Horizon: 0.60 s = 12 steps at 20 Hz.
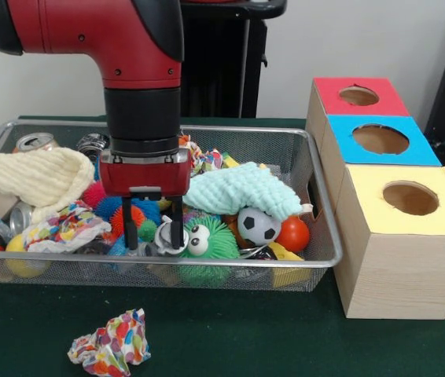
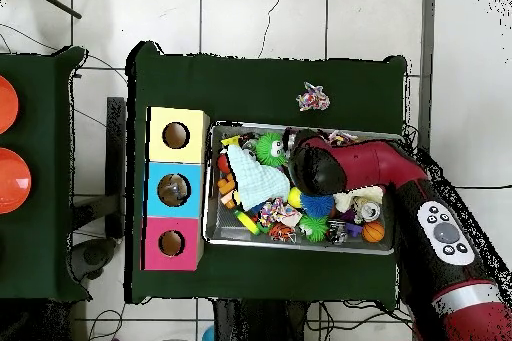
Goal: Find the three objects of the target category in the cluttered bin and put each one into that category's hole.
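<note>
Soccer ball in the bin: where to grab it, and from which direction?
Come straight down on the soccer ball and pinch across its widest part. It is round, so no side is better by shape, but the mint cloth overlaps its top, the orange ball sits close on one side and the green fuzzy toy on the other. Probably lift the cloth away first.

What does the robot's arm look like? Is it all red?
Not all red. The arm is shiny red with black sections, round like a thick pipe. The gripper has a red block and two thin black fingers. From above, a grey button panel shows.
</note>
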{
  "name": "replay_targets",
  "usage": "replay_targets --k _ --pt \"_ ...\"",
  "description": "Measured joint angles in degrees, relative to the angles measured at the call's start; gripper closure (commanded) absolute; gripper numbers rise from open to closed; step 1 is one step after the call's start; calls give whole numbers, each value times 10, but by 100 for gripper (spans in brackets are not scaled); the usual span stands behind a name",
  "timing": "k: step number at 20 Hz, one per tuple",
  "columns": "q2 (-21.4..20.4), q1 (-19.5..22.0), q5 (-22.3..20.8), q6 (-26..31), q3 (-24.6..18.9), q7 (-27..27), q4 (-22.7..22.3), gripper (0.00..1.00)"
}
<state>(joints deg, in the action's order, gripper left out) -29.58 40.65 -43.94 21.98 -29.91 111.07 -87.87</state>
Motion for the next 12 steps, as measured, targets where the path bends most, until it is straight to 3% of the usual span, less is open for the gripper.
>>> replay_targets --k 12 --pt "-1 -2 -2 -4 1 0 -15 0"
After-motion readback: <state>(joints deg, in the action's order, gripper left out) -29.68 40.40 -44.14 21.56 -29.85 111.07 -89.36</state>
